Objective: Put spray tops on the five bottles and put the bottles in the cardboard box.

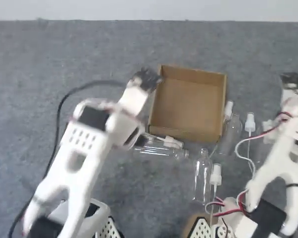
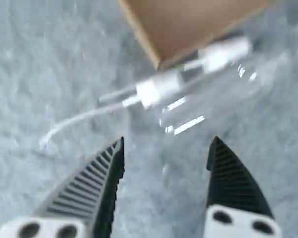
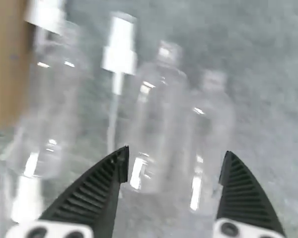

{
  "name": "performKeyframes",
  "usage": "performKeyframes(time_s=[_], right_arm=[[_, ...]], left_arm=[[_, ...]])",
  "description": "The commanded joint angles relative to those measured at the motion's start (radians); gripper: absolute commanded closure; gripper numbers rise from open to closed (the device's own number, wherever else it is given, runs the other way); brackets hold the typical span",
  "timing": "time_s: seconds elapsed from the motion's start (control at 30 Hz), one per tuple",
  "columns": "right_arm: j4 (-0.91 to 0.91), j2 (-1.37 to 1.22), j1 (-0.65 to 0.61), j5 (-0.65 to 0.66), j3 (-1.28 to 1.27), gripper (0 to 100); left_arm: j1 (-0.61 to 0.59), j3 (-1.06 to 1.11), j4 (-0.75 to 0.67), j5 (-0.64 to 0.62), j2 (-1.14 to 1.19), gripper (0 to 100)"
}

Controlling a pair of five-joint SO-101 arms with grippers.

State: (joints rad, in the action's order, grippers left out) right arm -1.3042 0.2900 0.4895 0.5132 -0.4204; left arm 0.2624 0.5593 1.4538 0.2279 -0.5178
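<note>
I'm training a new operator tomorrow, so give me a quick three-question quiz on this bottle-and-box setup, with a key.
1. True or false: the cardboard box already holds a bottle.
2. Multiple choice: the left gripper is A) shut on a spray top, B) open with nothing between its fingers, C) shut on the box's wall.
3. Short answer: what colour is the spray top lying right of the box in the high view?
Key: 1 false; the box is empty, and a clear bottle lies on the grey carpet outside it. 2 B. 3 white.
</note>
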Motion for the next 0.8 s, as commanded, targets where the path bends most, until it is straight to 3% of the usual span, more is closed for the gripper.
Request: performKeyframes(time_s=[0.0,0.23,0.5,0.77], right_arm=[[-0.007,0.007,-0.139,-0.074,0.06,75.7],[-0.007,0.005,-0.209,-0.15,0.058,75.7],[0.065,-0.171,-0.234,-0.155,0.091,75.7],[0.101,-0.407,-0.259,-0.226,0.328,75.7]], left_arm=[[-0.066,0.274,-0.092,0.015,-0.273,75],[-0.077,0.495,-0.164,0.012,-0.46,75],[-0.084,0.507,-0.164,0.011,-0.483,75],[-0.181,0.547,-0.216,0.009,-0.488,75]])
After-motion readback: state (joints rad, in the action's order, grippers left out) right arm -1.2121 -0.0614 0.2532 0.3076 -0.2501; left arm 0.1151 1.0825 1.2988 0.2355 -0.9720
